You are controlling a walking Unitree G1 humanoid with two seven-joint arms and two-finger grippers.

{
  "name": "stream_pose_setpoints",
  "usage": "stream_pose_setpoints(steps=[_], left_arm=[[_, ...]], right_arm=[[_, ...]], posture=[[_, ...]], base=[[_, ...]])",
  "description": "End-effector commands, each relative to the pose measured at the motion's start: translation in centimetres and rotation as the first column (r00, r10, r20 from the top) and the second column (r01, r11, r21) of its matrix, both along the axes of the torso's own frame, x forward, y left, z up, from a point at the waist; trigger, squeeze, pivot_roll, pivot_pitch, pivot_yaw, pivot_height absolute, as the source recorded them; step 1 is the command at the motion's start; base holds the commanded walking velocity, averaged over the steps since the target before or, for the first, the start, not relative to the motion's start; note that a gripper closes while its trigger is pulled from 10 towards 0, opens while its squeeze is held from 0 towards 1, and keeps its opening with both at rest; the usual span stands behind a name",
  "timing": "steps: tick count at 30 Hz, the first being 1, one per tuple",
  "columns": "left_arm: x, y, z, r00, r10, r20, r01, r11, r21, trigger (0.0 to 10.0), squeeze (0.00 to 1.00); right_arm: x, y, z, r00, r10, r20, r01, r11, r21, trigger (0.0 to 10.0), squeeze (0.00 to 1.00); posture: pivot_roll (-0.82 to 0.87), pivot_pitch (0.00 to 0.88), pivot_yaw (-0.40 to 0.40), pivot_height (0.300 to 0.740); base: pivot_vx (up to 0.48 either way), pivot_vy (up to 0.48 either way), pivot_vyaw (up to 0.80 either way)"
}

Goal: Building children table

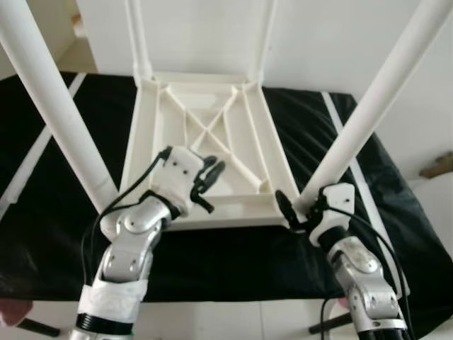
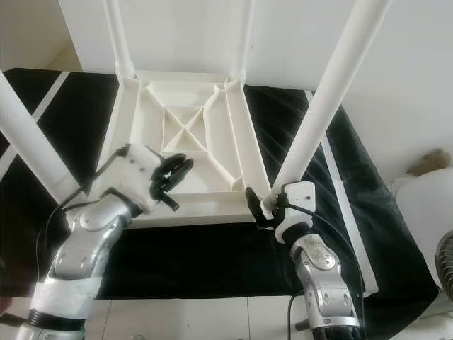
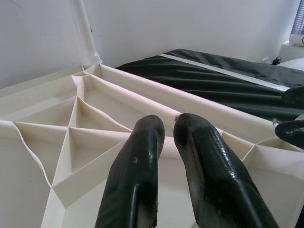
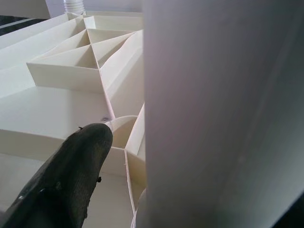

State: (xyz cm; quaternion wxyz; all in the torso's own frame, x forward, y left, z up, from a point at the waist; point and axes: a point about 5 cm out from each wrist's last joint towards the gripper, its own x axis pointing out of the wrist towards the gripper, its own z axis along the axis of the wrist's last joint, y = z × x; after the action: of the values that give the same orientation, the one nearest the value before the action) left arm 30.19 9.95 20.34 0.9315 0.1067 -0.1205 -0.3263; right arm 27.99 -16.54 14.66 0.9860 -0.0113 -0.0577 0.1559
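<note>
White plastic tabletop (image 1: 205, 152) lies upside down on a black sheet (image 1: 42, 212), ribbed underside facing up, an X of ribs at its middle. 4 white legs stand up from its corners: 2 far ones near the wall (image 1: 340, 35), 2 near ones leaning out toward the camera.

Left hand (image 1: 207, 185) hovers over the tabletop's near edge, left of centre. Its 2 black fingers (image 3: 142, 161) sit close together, a thin gap between them, nothing held; tips point across the ribbed cells toward the tabletop's right side.

Right hand (image 2: 263, 207) is at the base of the near-right leg (image 2: 318, 120), where that leg meets the tabletop's corner socket. 1 finger (image 4: 71, 171) lies just beside the leg; the leg hides the other, so cannot tell whether it grips.

Near-left leg (image 1: 60, 106) rises just beside the left arm.
</note>
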Motion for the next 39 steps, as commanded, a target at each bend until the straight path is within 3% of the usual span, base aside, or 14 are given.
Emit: stream_pose_setpoints(steps=[1, 9, 18, 39], left_arm=[[0.11, -0.08, 0.06, 0.999, 0.032, 0.009, -0.031, 0.999, -0.023, 10.0, 1.00], [0.16, 0.03, 0.04, 0.999, 0.037, 0.013, -0.037, 0.999, -0.031, 10.0, 1.00], [0.26, 0.54, 0.24, 0.998, 0.058, -0.025, -0.061, 0.991, -0.121, 10.0, 1.00], [0.43, 0.72, 0.75, 0.999, 0.051, -0.014, -0.053, 0.989, -0.138, 10.0, 1.00]], right_arm=[[-0.07, -0.28, 0.16, 1.000, -0.007, 0.012, 0.007, 1.000, -0.006, 10.0, 0.00], [-0.09, -0.21, 0.16, 1.000, -0.001, 0.012, 0.001, 1.000, -0.008, 10.0, 0.00], [-0.15, -0.07, 0.14, 1.000, 0.010, 0.008, -0.010, 1.000, -0.010, 10.0, 0.00], [-0.02, 0.10, 0.15, 1.000, 0.003, 0.011, -0.003, 1.000, 0.002, 10.0, 0.00]], posture=[[-0.10, 0.099, -0.043, 0.740], [-0.09, 0.099, -0.048, 0.740], [-0.09, 0.106, -0.050, 0.740], [-0.09, 0.102, -0.041, 0.740]], base=[[0.000, 0.000, 0.00], [0.000, 0.000, 0.00], [0.000, 0.000, 0.00], [0.000, 0.000, 0.00]])
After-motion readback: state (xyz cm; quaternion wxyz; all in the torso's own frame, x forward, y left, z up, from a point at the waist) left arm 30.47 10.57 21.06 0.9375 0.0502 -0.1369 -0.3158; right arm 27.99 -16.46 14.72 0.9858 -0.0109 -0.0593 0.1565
